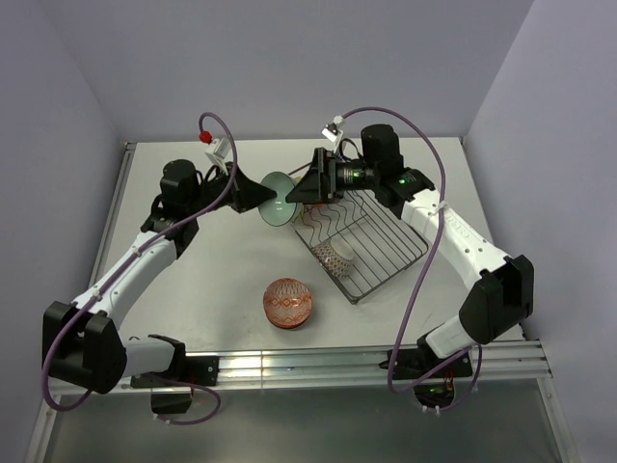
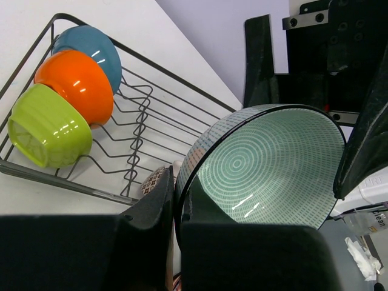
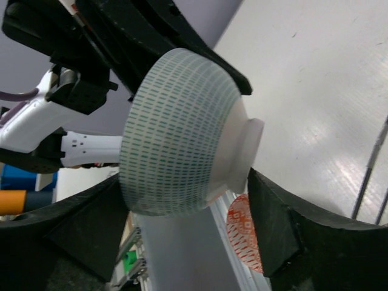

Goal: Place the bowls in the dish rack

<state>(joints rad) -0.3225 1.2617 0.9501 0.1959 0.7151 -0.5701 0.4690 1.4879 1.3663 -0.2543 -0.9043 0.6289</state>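
Observation:
My left gripper (image 1: 262, 196) (image 2: 176, 182) is shut on the rim of a white bowl with a teal dash pattern (image 1: 280, 204) (image 2: 267, 163) (image 3: 176, 121), held on edge in the air beside the dish rack (image 1: 386, 246) (image 2: 151, 103). My right gripper (image 1: 307, 188) (image 3: 188, 182) is open, with one finger on each side of this bowl. Lime green (image 2: 45, 124), orange (image 2: 79, 85) and blue (image 2: 91, 45) bowls stand in a row in the rack. A dark brown patterned bowl (image 1: 337, 256) (image 2: 154, 179) lies in the rack. A red-orange patterned bowl (image 1: 288, 302) (image 3: 242, 236) sits upright on the table.
The rack stands at an angle on the right half of the white table (image 1: 212, 270). Both arms meet above its far left corner. An aluminium rail (image 1: 308, 365) runs along the near edge. Grey walls close in the back and sides.

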